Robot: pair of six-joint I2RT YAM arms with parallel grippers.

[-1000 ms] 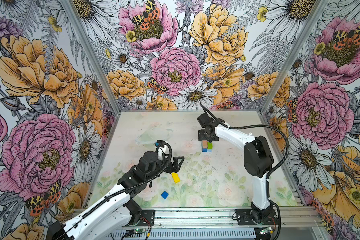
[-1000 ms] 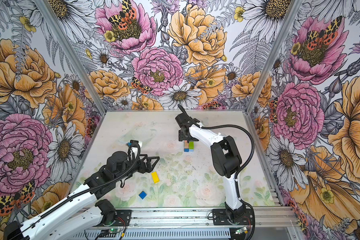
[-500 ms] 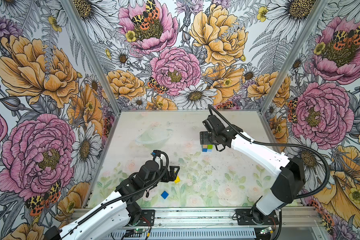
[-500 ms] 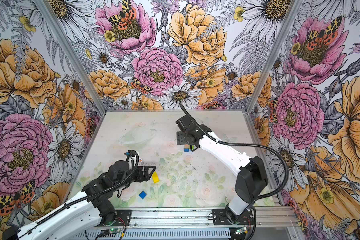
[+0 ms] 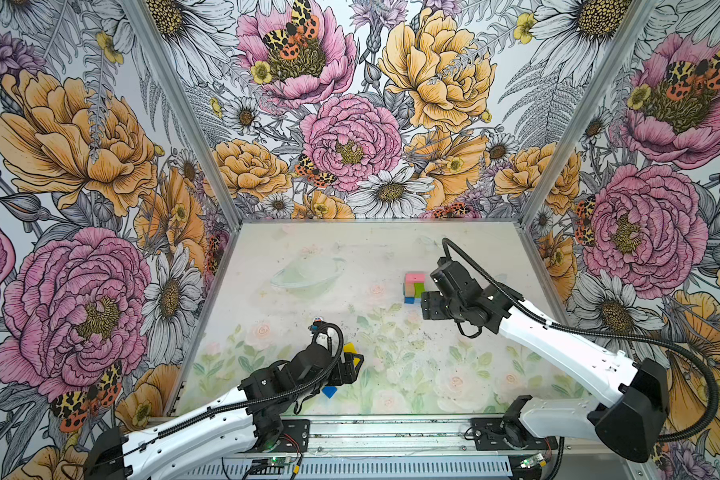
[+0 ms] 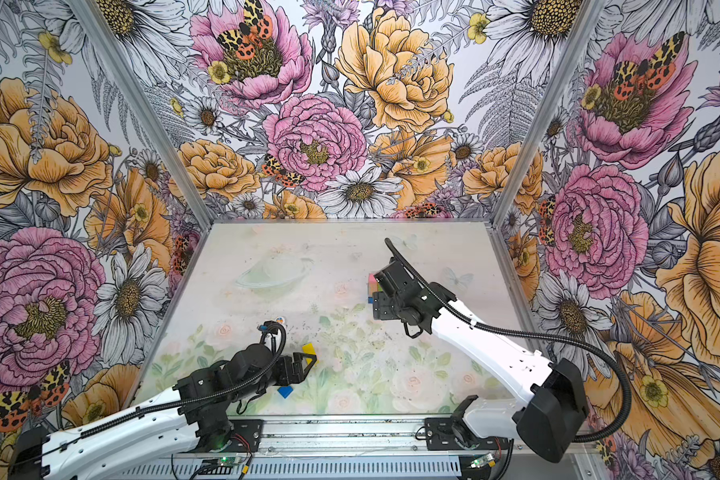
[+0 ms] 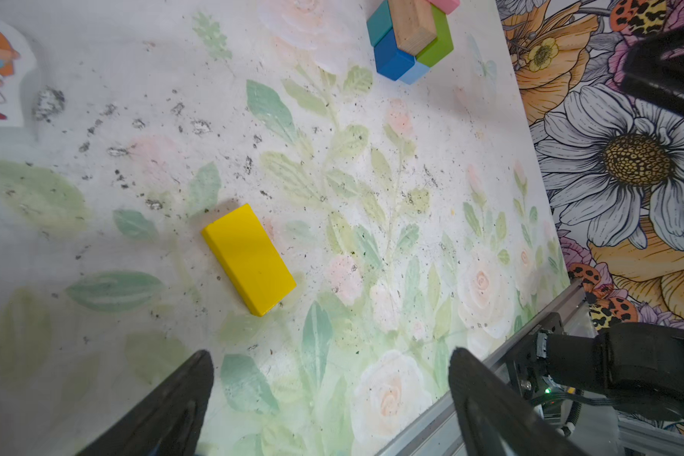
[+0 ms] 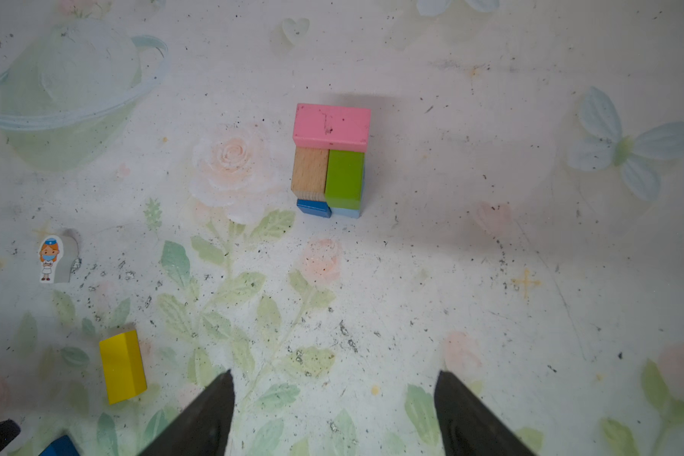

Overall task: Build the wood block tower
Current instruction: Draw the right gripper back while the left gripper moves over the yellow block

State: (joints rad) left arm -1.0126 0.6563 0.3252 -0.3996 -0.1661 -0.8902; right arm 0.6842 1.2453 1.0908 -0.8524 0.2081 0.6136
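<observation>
Fetching the yellow brick (image 7: pixel 249 258) by the table's (image 5: pixel 391 249) front edge is judged underway; left gripper (image 7: pixel 330 398) and right gripper (image 8: pixel 332 414) are spread empty; a straddling descent is needed.

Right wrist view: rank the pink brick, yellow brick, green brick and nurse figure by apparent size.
pink brick
yellow brick (close; pink sits highest, nearer the camera, so unsure)
green brick
nurse figure

I see my left arm stretched forward and low, its left gripper (image 7: pixel 330 365) angled downward, jaws spread wide and empty. My right arm reaches in, elbow bent, right gripper (image 8: pixel 334 381) parted, holding nothing.
</observation>
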